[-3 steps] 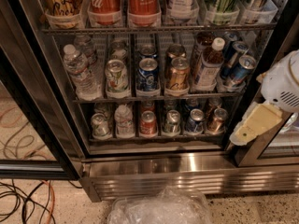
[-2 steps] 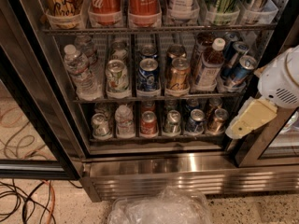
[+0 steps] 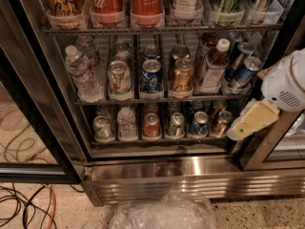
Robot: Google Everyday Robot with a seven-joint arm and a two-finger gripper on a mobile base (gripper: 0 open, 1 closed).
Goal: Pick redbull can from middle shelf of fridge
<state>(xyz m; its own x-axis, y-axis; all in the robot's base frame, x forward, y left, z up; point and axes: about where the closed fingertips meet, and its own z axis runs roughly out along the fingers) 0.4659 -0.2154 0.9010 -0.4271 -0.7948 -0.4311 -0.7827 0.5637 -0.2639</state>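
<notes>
Redbull can [image 3: 244, 73] sits at the far right of the middle shelf [image 3: 162, 99], front of a short row of slim blue cans and leaning a bit, silver lid up. White-capped bottle [image 3: 214, 63] is just beside it on the left, then a copper can [image 3: 181, 75]. Fridge [image 3: 190, 175] looks open on this side, so I see nothing between me and the row. Gripper [image 3: 240, 128] hangs outside, below and right of the can, down at bottom-rack height in front of the right door frame, apart from everything. Spread or closed up, I can't tell from here. I call this the approach step: no contact, nothing held. Next I need to lift to middle-shelf height, go in and left, and line up on the leaning can without knocking the bottle.
</notes>
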